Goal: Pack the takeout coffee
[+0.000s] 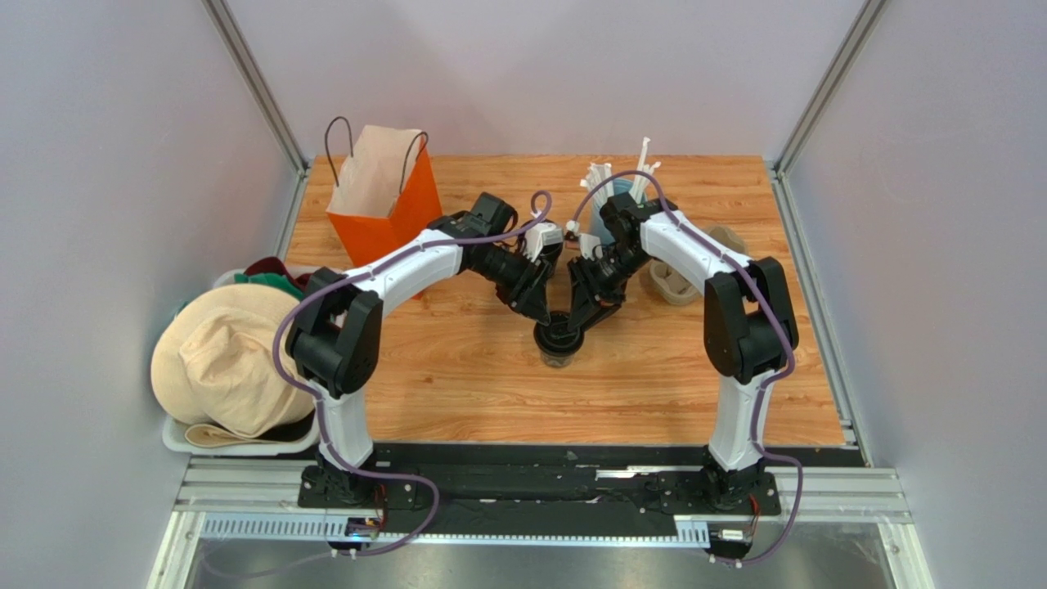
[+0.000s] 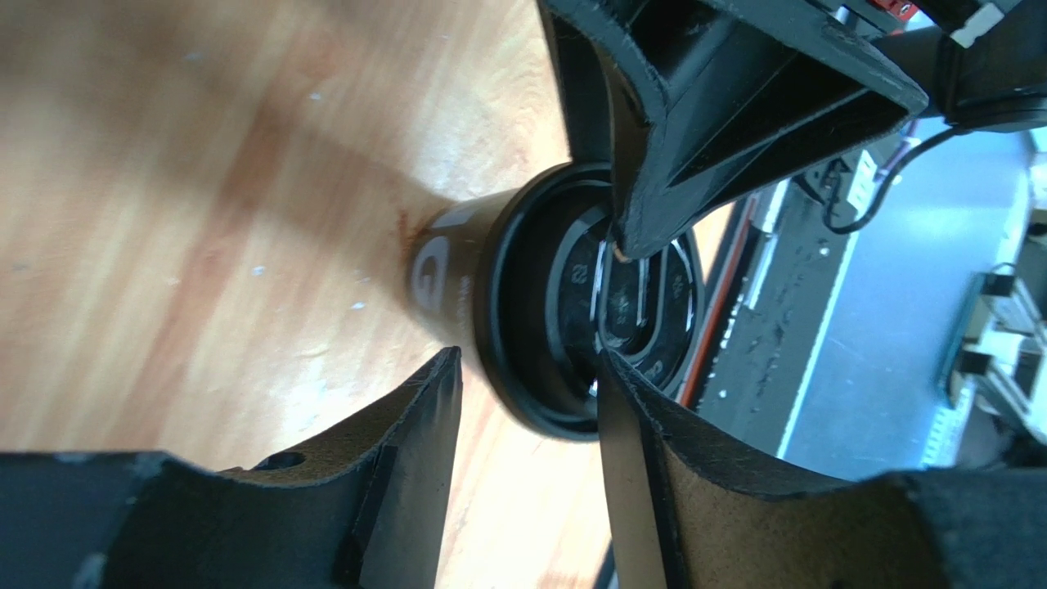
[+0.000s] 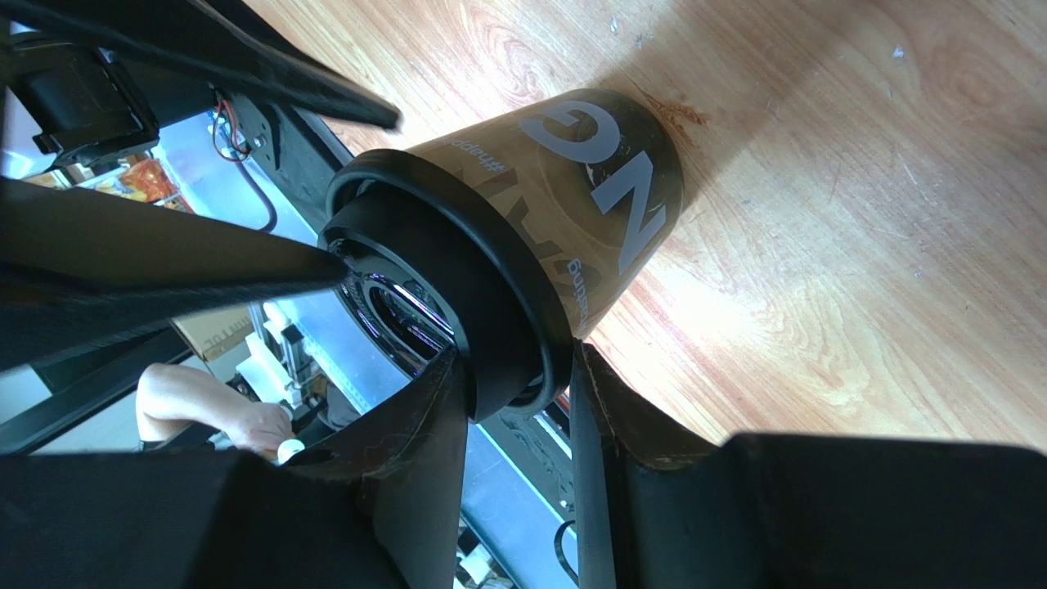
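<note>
The takeout coffee (image 1: 559,342) stands upright on the wooden counter (image 1: 467,381), near its middle, with its black lid (image 2: 553,307) on. Both arms reach in over it, the left from 10 o'clock and the right from 2 o'clock.

The right gripper (image 3: 516,363) is clamped on the lid's rim, one finger on the lid top and the other against the brown cup wall. The left gripper (image 2: 529,368) straddles the rim on the opposite side with its fingers apart. Its inner finger (image 2: 639,454) lies on the lid top, and a sliver of wood shows between the outer finger and the rim.

From the cup, an orange paper bag (image 1: 391,203) stands at 10 o'clock, a pale blue cup of white straws (image 1: 611,196) at 1 o'clock, and a cardboard cup tray (image 1: 674,285) at 2 o'clock. All three are well apart from the cup.
</note>
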### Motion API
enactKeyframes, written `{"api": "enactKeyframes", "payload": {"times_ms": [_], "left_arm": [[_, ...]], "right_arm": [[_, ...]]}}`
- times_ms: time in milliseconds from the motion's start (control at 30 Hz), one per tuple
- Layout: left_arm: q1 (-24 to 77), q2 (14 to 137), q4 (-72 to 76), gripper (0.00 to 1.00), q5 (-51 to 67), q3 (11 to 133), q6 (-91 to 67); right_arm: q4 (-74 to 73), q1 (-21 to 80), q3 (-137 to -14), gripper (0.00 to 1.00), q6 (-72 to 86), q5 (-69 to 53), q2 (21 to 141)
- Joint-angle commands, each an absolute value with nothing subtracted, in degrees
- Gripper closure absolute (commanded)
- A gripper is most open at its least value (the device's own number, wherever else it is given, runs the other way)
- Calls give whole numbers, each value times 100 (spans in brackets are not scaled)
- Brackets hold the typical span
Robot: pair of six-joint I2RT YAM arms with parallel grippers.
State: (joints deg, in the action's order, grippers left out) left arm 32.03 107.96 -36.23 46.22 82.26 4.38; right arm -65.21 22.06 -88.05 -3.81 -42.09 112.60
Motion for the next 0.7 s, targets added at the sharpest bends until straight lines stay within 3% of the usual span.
{"api": "enactKeyframes", "payload": {"times_ms": [0,667], "left_arm": [[3032,10293,-3674,46,4579,8455,879],[2979,10547,-3674,45,4912,7717,739]], "right_arm": [[-6205,2285,-8684,95,-475,-3656,11250],[-6179,2285,-8701,95,-475,-3612,11215]]}}
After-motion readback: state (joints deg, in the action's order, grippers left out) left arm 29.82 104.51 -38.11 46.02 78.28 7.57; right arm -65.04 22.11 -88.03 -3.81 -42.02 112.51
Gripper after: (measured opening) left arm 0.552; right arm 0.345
